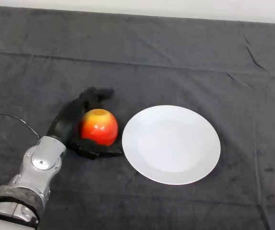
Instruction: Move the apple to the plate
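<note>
Apple (99,127), red and yellow with no sticker or writing that can be read, sits on the dark-clothed surface (176,52) just left of the white plate (171,143), whose face is plain and unmarked. The robot hand (73,120) curls round the fruit, fingers over its far side and thumb under its near side. Bare cloth stretches wide beyond the plate toward the far edge and to the right.

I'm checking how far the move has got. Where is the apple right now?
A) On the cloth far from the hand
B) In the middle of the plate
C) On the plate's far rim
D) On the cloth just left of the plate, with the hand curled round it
D: the apple sits on the dark cloth beside the white plate, with the left hand curled round it.
</note>
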